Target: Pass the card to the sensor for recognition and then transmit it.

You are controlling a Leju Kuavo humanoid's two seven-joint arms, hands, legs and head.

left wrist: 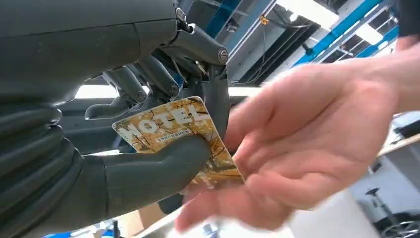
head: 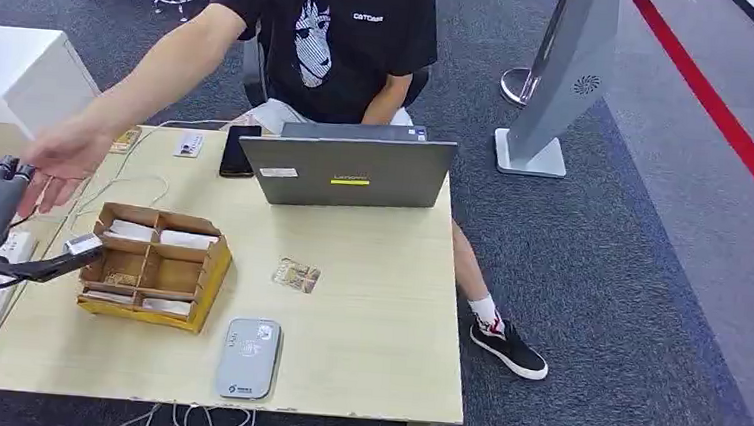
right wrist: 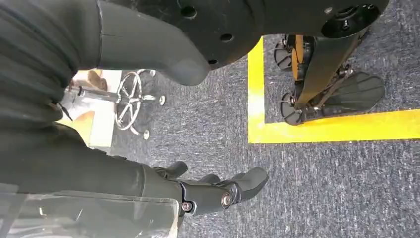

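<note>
Table (head: 369, 273), card (left wrist: 173, 129) in left fingers (left wrist: 148, 173)

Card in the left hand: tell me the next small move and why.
Probably loosen the left hand and let the card go. The thumb pins it against the fingers, and a person's hand is already cupped at its free edge, seemingly ready to take it.

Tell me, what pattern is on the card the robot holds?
Golden autumn leaves with white "HOTEL" lettering on the card, clearest in the left wrist view.
</note>
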